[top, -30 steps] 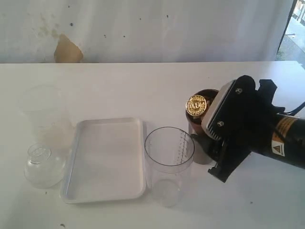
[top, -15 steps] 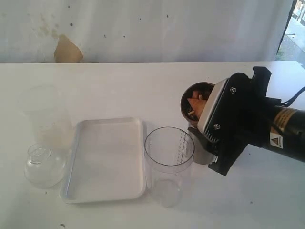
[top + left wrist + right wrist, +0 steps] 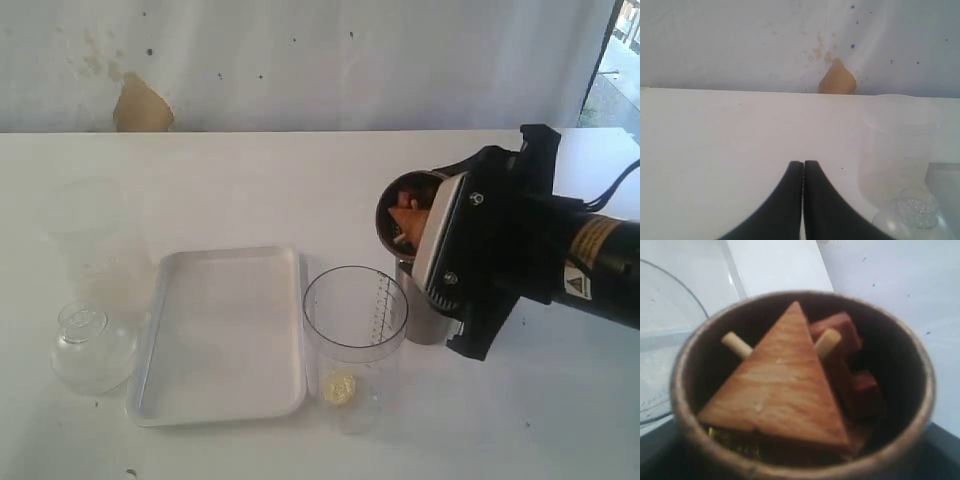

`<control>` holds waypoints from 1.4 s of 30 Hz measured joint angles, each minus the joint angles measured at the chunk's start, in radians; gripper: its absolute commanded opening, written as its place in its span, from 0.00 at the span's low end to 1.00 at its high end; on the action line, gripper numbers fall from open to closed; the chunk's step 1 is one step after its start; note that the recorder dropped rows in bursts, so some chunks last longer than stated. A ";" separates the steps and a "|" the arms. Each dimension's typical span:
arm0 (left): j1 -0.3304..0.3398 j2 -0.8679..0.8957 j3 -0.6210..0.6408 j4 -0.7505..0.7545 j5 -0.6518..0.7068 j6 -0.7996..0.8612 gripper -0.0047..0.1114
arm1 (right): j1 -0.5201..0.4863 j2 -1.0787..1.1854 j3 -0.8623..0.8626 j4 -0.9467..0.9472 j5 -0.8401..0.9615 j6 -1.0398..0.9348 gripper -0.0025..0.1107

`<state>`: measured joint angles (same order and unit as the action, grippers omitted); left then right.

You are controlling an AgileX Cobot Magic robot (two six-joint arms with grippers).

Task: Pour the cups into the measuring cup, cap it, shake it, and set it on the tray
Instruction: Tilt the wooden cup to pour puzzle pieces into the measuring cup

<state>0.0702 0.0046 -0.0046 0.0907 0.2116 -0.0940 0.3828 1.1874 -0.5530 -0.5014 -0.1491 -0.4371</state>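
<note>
The gold disc (image 3: 338,388) has dropped from the wooden cup (image 3: 402,215) to the bottom of the measuring cup (image 3: 355,325), and my right pincer (image 3: 418,228), clamped on the wooden cup, has tipped it further. The measuring cup stands upright just below that pincer's front, the steel tumbler (image 3: 422,318) sits directly under it, and the tray (image 3: 225,335) lies to the left of the measuring cup. A wooden triangle (image 3: 780,385) fills the tipped cup, and my left pincer (image 3: 802,192) hangs with fingers pressed together.
</note>
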 measured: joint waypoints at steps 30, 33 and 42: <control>0.000 0.000 0.000 0.000 0.000 0.000 0.05 | 0.000 0.066 -0.115 0.002 0.137 -0.257 0.02; 0.000 0.000 0.000 0.000 0.000 0.000 0.05 | 0.002 0.066 -0.115 0.002 0.137 -0.303 0.02; 0.000 0.000 0.000 0.000 0.000 0.000 0.05 | 0.002 0.066 -0.115 0.002 0.120 -0.359 0.02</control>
<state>0.0702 0.0046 -0.0046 0.0907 0.2116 -0.0940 0.3849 1.2535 -0.6679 -0.4994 -0.0293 -0.7961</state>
